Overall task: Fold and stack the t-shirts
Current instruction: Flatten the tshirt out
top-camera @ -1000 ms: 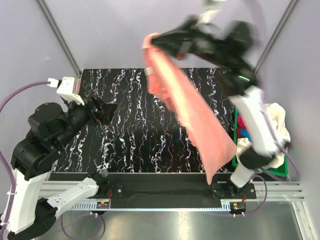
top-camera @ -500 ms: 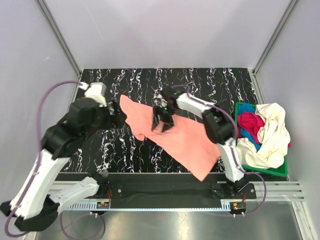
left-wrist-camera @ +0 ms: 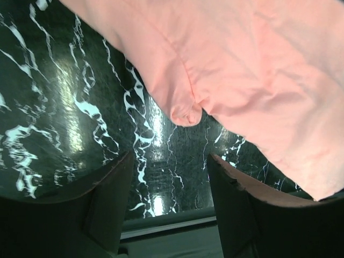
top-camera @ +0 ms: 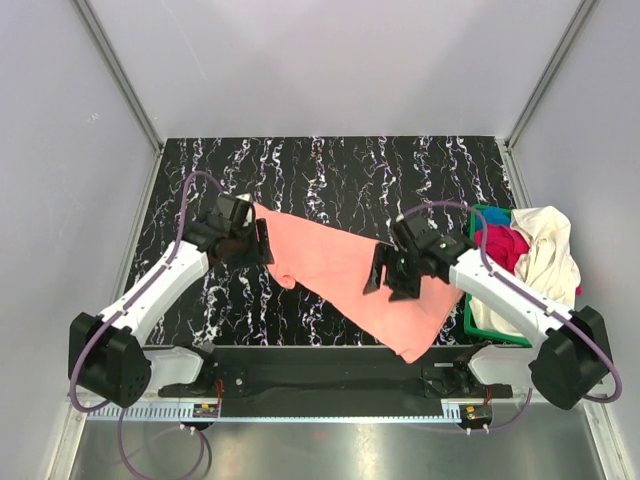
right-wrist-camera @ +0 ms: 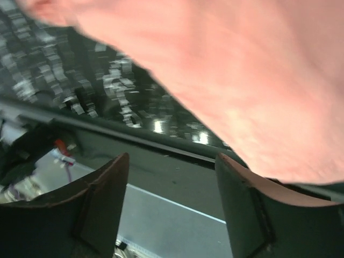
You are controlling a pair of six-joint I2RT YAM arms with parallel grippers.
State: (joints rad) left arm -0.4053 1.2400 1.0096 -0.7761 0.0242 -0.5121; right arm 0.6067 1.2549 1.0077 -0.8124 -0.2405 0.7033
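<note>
Right now I see the pink shirt (top-camera: pixel 330 270) lying spread slantwise on the black worktop (top-camera: pixel 330 170), its near corner reaching the front edge. My left hand (top-camera: pixel 250 242) sits at the shirt's left edge, fingers apart, gripping nothing. My right hand (top-camera: pixel 388 275) is over the shirt's right side, likewise spread and empty. The cream shirt (top-camera: pixel 545 260), magenta shirt (top-camera: pixel 500 245) and blue shirt (top-camera: pixel 493 215) are piled in the green basket (top-camera: pixel 515 340) at the right.

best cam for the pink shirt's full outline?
Top external: the whole salmon-pink shirt shows, spread across the table. Left wrist catches only one edge and a small fold; right wrist, a blurred patch.
</note>
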